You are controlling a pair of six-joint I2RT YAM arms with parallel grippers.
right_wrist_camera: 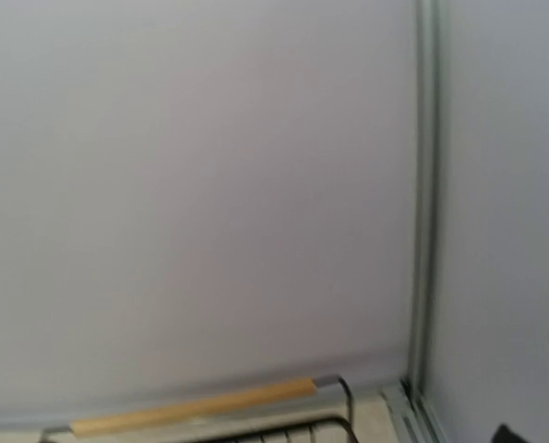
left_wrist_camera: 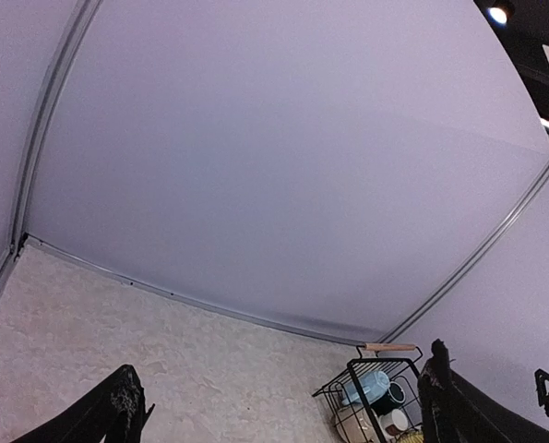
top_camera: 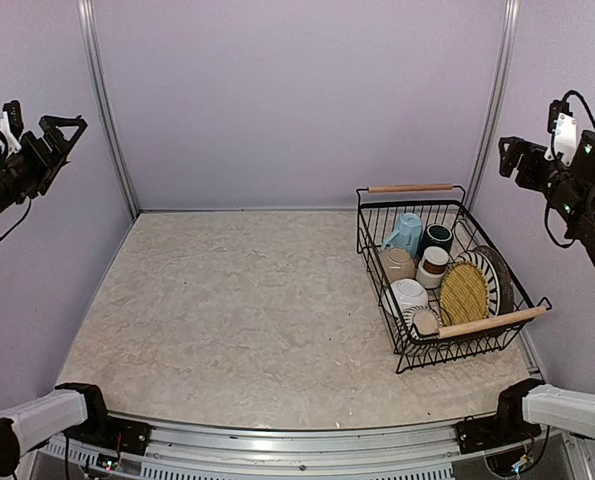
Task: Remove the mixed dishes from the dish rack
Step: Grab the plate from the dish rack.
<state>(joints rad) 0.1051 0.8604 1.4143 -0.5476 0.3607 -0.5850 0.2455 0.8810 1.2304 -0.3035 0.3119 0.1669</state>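
Top external: left gripper, right gripper open, empty; dish rack at 3 o'clock; light blue mug best lifted vertically

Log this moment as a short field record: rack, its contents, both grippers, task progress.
rack: black wire dish rack with wooden rod handles, on the right side of the beige marbled table
contents: light blue mug, dark green mug, brown-and-white cup, white bowl, black-and-white striped plate standing on edge
left gripper: open, empty, raised at far left
right gripper: open, empty, raised beyond the rack's right side
progress: every visible dish sits in the rack
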